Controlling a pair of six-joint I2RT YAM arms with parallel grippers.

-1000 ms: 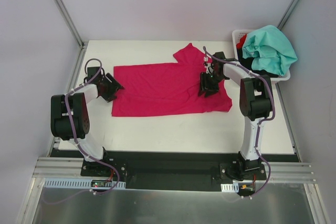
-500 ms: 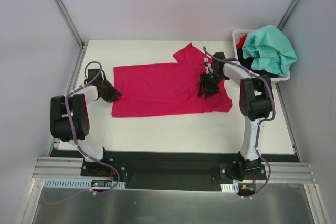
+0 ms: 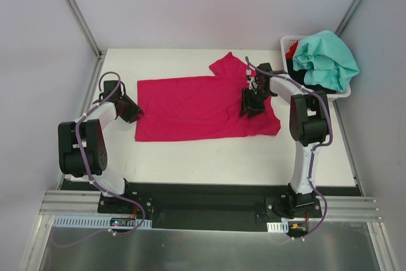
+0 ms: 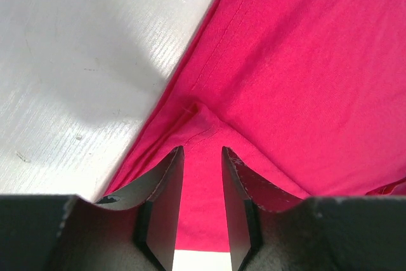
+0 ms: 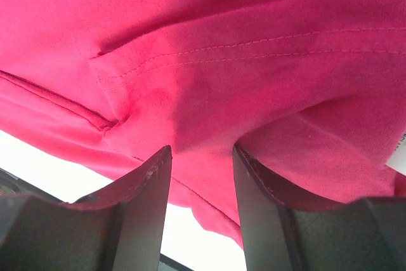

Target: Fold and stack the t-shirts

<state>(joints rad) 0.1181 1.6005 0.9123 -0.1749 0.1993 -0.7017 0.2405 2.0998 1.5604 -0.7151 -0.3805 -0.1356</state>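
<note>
magenta t-shirt point(image 3: 203, 109) spread flat at the centre of the white bench point(image 3: 209, 157). left hand point(image 4: 202, 152) part open at its 9 o'clock edge; right hand point(image 5: 202, 150) gripping a bunched fold near its 3 o'clock side. teal t-shirt point(image 3: 327, 55) heaped on the white basket point(image 3: 287, 46) at 2 o'clock.

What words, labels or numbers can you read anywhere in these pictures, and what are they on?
None can be read. The white label on the pink t-shirt is cut off at the edge of the right wrist view, its print too small to read.
</note>
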